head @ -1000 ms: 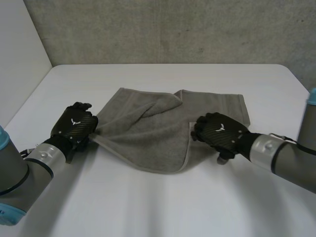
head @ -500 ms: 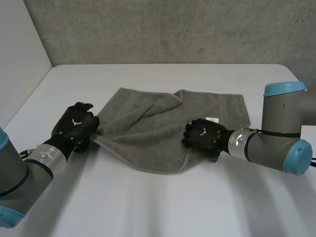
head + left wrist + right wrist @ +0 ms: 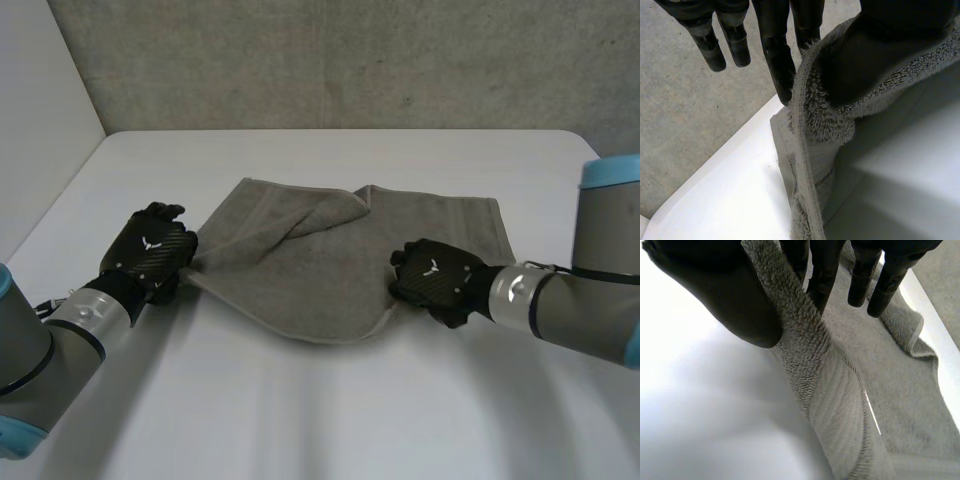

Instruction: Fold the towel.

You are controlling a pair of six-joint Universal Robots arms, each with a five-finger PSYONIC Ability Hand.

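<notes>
Counts one table [image 3: 330,420], white. Counts one towel [image 3: 330,265], grey, a single piece, with one part folded over the rest. Counts two arms, one to each side: left arm [image 3: 45,350] and right arm [image 3: 585,310]. Counts two black hands, one per arm: left hand [image 3: 152,255] and right hand [image 3: 435,278]. Notes two pinches on the one towel, one by each hand: one at its left corner, one at its near edge. Notes one grey wall [image 3: 350,60] behind the table and one pale panel [image 3: 40,110] at the table's left. Tallies loose items on the table at one.
</notes>
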